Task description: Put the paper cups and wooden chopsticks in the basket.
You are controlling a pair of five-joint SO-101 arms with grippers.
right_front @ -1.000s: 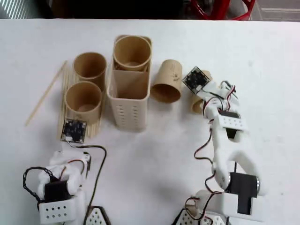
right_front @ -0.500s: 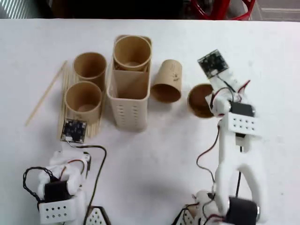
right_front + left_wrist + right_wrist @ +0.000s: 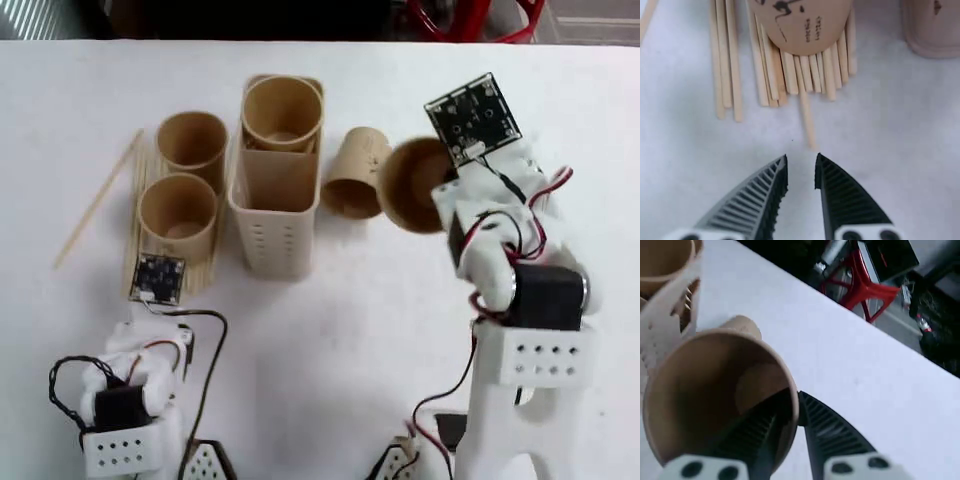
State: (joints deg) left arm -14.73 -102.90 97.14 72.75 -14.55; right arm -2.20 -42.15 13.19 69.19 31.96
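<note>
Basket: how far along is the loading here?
Done: one cup stands in the basket. In hand: the right gripper pinches the rim of a second cup. Remaining: a lying cup, two upright cups and all the chopsticks, on the table.

Bright, even light falls on the white desk (image 3: 330, 340). Shadows are faint and soft. The room (image 3: 200, 20) beyond is dark.

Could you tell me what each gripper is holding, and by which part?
The right gripper holds a paper cup by its rim; the left gripper holds nothing.
</note>
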